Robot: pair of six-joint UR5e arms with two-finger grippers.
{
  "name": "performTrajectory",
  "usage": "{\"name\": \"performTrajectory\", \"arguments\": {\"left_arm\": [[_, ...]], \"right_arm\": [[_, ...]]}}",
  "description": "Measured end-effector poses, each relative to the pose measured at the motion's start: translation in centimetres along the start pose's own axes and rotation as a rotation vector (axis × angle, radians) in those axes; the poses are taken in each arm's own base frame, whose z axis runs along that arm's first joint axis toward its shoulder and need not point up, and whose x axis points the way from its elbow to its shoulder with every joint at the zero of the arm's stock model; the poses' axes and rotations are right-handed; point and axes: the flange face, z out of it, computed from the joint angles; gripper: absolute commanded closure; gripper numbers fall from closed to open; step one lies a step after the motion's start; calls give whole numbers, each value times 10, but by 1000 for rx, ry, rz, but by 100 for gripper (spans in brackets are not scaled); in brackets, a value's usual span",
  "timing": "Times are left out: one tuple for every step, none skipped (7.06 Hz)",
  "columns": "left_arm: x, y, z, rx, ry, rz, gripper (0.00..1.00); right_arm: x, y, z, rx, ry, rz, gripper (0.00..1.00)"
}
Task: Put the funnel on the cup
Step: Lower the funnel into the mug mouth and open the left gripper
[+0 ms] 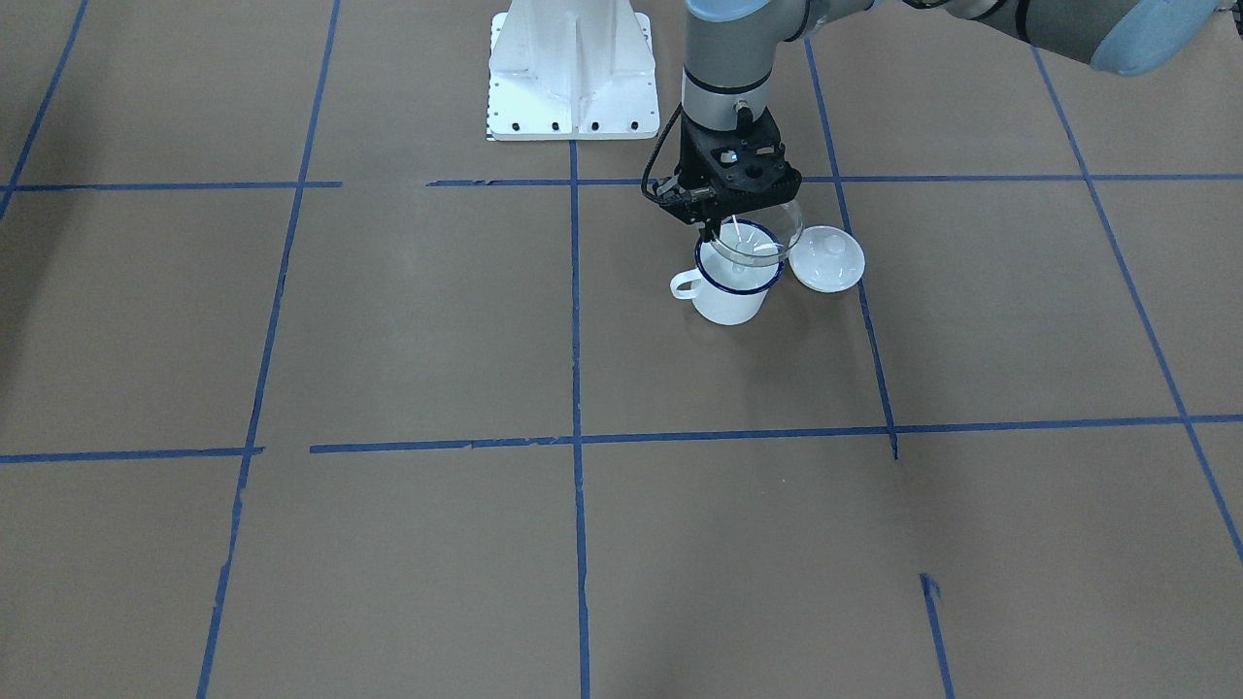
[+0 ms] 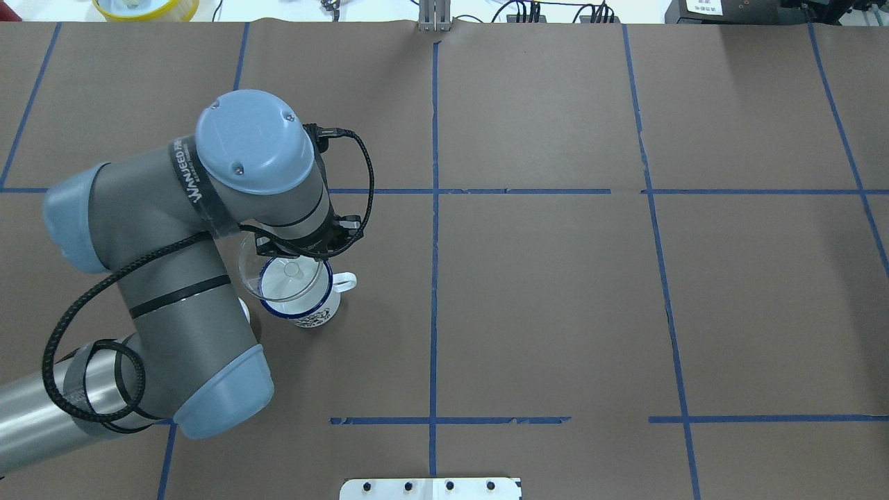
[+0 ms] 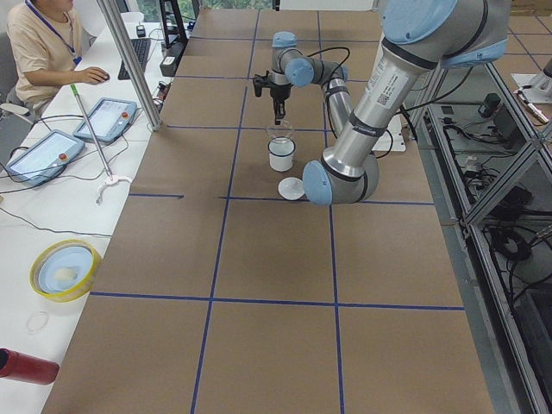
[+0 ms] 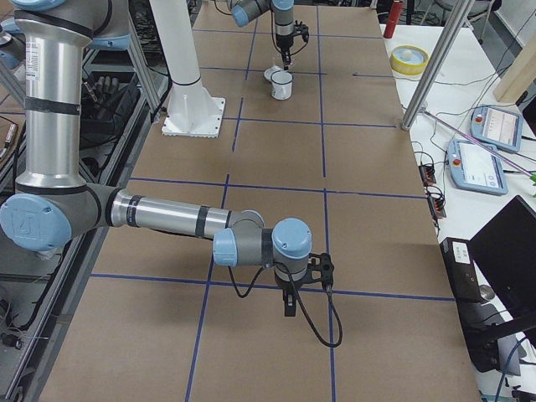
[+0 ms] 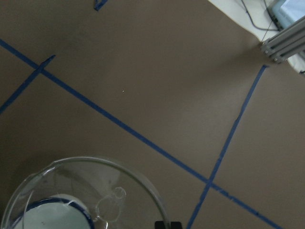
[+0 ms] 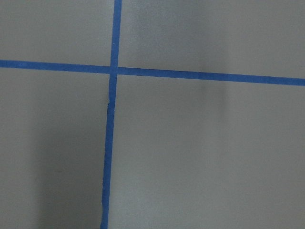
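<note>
white cup (image 1: 728, 291) sits under the funnel (image 1: 777, 233), likely light, stiff, slippery; left fingers (image 5: 162, 225) pinch the funnel's thin rim, a sensible hold. right fingers (image 4: 289, 303): cannot tell.

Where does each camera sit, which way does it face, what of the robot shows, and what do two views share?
Front-facing: across the table, facing the base; left gripper grips the funnel over the cup.
Overhead: behind the robot, looking down; left arm.
Exterior left: table's left end; left arm nearest.
Exterior right: opposite end; right arm nearest.
Left wrist: down on funnel; only fingertips.
Right wrist: down on taped table; no body.
Shared: first two show cup, funnel.
</note>
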Motion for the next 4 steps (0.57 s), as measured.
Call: {"name": "performTrajectory", "arguments": {"left_arm": [[0,-2,12,-3,-5,19,100],[-3,-3,22,-7,-13,52,100],[-7,-4,28,-9,-18,75,100],[-9,-4,32,-10,-18,86,100]], "right_arm": [[0,0,0,0,0,0,0],[0,0,0,0,0,0,0],[0,0,0,0,0,0,0],[0,0,0,0,0,0,0]]}}
